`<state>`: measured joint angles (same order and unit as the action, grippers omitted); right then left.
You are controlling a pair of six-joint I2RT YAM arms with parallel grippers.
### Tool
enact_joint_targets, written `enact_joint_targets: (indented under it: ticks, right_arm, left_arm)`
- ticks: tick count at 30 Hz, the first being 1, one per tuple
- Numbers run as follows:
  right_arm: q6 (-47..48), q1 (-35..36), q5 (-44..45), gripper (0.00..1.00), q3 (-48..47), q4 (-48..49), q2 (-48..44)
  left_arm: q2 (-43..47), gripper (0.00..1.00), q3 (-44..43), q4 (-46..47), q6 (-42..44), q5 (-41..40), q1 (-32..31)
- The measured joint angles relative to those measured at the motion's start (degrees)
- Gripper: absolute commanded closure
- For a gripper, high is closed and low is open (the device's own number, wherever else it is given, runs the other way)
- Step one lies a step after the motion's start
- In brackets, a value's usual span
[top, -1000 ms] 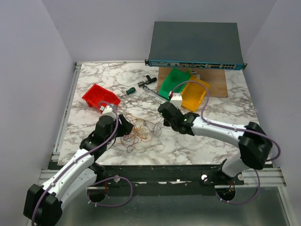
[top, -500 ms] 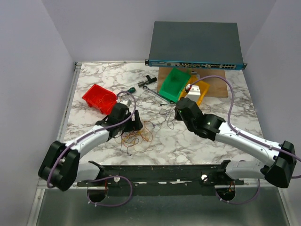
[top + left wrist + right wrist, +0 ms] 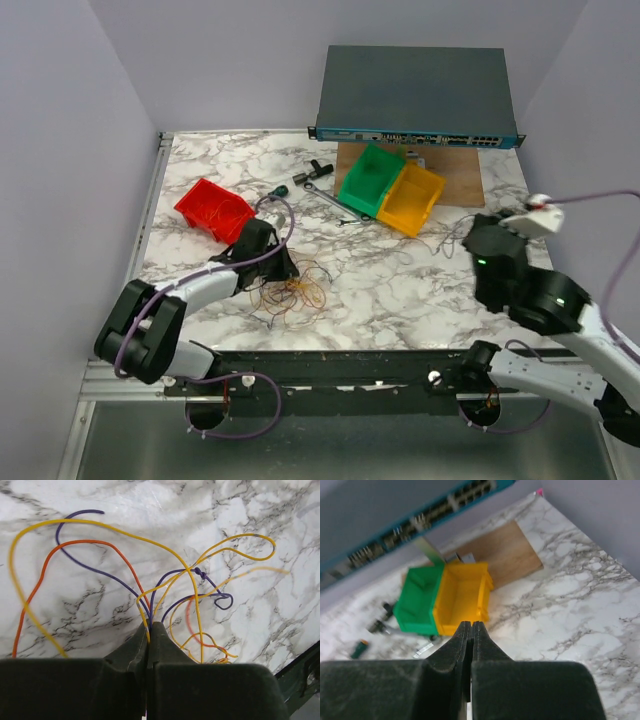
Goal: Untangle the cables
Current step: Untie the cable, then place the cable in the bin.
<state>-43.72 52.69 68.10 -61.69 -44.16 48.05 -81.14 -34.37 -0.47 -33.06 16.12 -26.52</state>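
Currently the cables (image 3: pixel 295 288) sit as a loose tangle on the tabletop (image 3: pixel 400 295), front-left of centre. In the left wrist view, yellow, orange and dark purple strands fan out over the marble from the left pincer (image 3: pixel 149 630), whose fingers are pressed together on a bunch of them. From above, the left pincer (image 3: pixel 285 270) is low, at the left edge of the tangle. The right pincer (image 3: pixel 470 240) is well apart, over the right side of the tabletop. Its fingers (image 3: pixel 471 630) are pressed together. A single thin dark strand shows just left of it from above, but I can't tell if it's gripped. Green bin (image 3: pixel 370 180) and yellow bin (image 3: pixel 412 198) touch side by side, partly on the wooden board (image 3: pixel 462 182), in front of the network switch (image 3: pixel 415 95). Red bin (image 3: pixel 213 210) is far-left of the tangle, and the screwdriver (image 3: pixel 275 191) and wrench (image 3: pixel 325 197) lie between the red and green bins.
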Motion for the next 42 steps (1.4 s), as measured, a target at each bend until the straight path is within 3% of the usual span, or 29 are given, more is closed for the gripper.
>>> enact_joint_targets:
  ticks: [5, 9, 17, 22, 24, 25, 28, 34, 42]
  right_arm:
    - [3.8, -0.2, 1.5, 0.94, -3.7, 0.4, -14.4]
    - [7.6, -0.3, -4.0, 0.97, -3.2, 1.8, -17.0]
    - [8.8, -0.2, -12.3, 0.99, -1.7, 2.0, -3.4]
    - [13.5, -0.2, -13.6, 0.99, -4.2, 6.4, -2.1]
    - [16.0, -0.2, -13.6, 0.99, -6.9, 9.7, -1.1]
    - [20.1, -0.2, -13.6, 0.99, -11.1, 16.5, 1.2]
    - [23.1, -0.2, -13.0, 0.99, -12.6, 19.2, 4.0]
    - [31.6, -0.7, -11.4, 0.99, -19.5, 31.1, 19.3]
    - [34.6, -10.4, -14.6, 0.99, -25.9, 34.5, 31.3]
  left_arm:
    - [9.2, 1.00, 5.7, 3.3, -3.5, -3.1, 2.6]
    - [16.4, 1.00, 8.3, 4.7, -4.3, -6.8, 3.1]
    - [21.3, 1.00, 9.3, 7.1, -1.5, -8.3, 3.1]
    - [22.0, 1.00, 11.5, 10.0, 2.2, -4.9, 2.9]
    - [22.6, 1.00, 12.6, 11.1, 3.5, -4.1, 2.8]
    - [23.1, 1.00, 13.8, 12.3, 4.7, -3.2, 2.8]
    - [23.1, 1.00, 13.9, 12.7, 4.9, -2.9, 2.8]
    - [23.4, 1.00, 13.9, 13.8, 5.5, -2.4, 2.8]
    - [23.5, 1.00, 13.9, 14.2, 5.7, -2.2, 2.8]
